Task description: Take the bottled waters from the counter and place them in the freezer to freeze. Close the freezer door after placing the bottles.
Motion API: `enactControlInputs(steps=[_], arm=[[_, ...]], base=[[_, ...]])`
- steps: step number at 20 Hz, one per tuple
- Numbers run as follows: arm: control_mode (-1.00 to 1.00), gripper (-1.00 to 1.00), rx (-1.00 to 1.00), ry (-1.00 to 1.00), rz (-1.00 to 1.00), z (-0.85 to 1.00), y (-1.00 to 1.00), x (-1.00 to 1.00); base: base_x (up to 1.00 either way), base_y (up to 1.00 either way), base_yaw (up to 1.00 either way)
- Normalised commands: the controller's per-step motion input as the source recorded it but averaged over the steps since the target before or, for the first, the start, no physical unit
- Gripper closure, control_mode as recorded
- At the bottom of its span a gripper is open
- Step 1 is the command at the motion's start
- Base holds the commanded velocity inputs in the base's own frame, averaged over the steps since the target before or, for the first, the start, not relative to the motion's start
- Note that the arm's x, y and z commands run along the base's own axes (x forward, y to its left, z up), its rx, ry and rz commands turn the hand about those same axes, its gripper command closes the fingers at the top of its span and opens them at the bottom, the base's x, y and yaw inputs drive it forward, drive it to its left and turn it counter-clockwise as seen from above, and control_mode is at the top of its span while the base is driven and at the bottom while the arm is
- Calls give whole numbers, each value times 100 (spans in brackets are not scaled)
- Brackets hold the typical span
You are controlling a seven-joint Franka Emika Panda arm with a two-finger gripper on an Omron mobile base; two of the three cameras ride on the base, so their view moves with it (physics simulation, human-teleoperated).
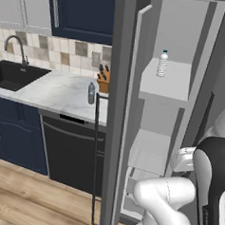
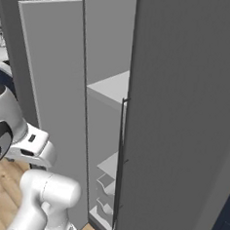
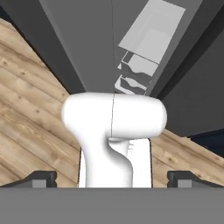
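Observation:
One bottled water (image 1: 91, 93), smooth and bluish-grey, stands on the white marble counter (image 1: 54, 92) near its right end, in front of the knife block. A second bottled water (image 1: 162, 63) stands upright on the upper white shelf inside the freezer (image 1: 166, 85). The freezer door (image 1: 115, 114) stands wide open, edge-on to the left base view, its thin dark bar handle (image 1: 94, 156) facing the counter. In the right base view the freezer door (image 2: 51, 78) is the flat grey panel left of the shelves. My gripper (image 3: 113, 179) points down at the floor, open and empty, far from both bottles.
A wooden knife block (image 1: 104, 80) sits at the counter's back right. The black sink (image 1: 14, 75) and faucet lie at the left, a black dishwasher front (image 1: 71, 152) below. A large grey appliance front (image 2: 185, 117) with its own bar handle stands at the right. Wood floor (image 3: 30, 109) lies below.

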Motion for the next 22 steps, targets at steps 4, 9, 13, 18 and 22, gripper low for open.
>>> enactControlInputs(steps=[4, 9, 13, 18, 22], arm=[[-100, -100, 0, 0, 0, 0, 0, -1], [100, -100, 0, 0, 0, 0, 0, 0], [100, -100, 0, 0, 0, 0, 0, 0], [100, -100, 0, 0, 0, 0, 0, 0], [100, -100, 0, 0, 0, 0, 0, 0]], base=[[0, 0, 0], [-15, 9, 0], [-42, 22, 0], [-29, 59, -1], [-23, 78, -4]])
